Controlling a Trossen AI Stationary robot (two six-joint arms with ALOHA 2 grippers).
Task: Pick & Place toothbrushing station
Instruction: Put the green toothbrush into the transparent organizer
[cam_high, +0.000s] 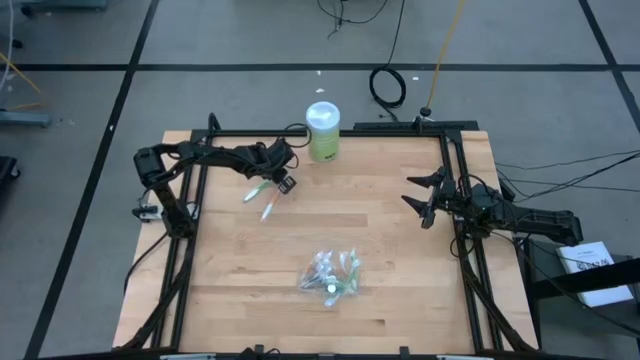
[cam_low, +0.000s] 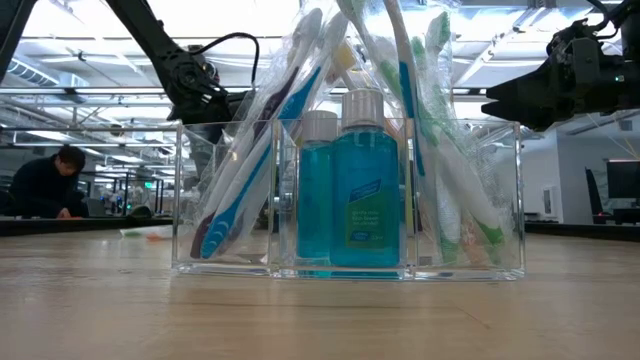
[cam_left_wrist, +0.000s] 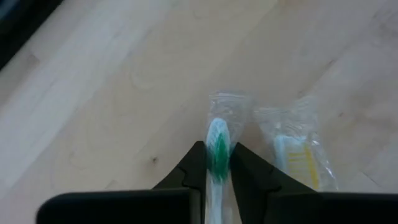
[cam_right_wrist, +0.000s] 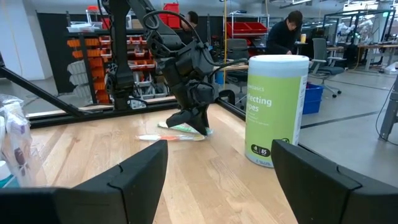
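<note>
**Around the table: wipes canister, cables and a busy room**

A green-and-white wipes canister (cam_high: 323, 131) stands upright at the far edge of the wooden table (cam_high: 400, 280). A coiled black cable (cam_high: 388, 86) lies on the grey floor beyond. In the room behind, a person (cam_right_wrist: 286, 32) bends over a desk; orange bins (cam_right_wrist: 81, 62) fill shelving.

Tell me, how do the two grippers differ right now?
The left gripper is down at the table, fingers closed on a wrapped green toothbrush; the right gripper hangs empty, fingers wide open. The left is beside the wipes canister; the right waits at the table's right edge. Both are dark and two-fingered.
</note>
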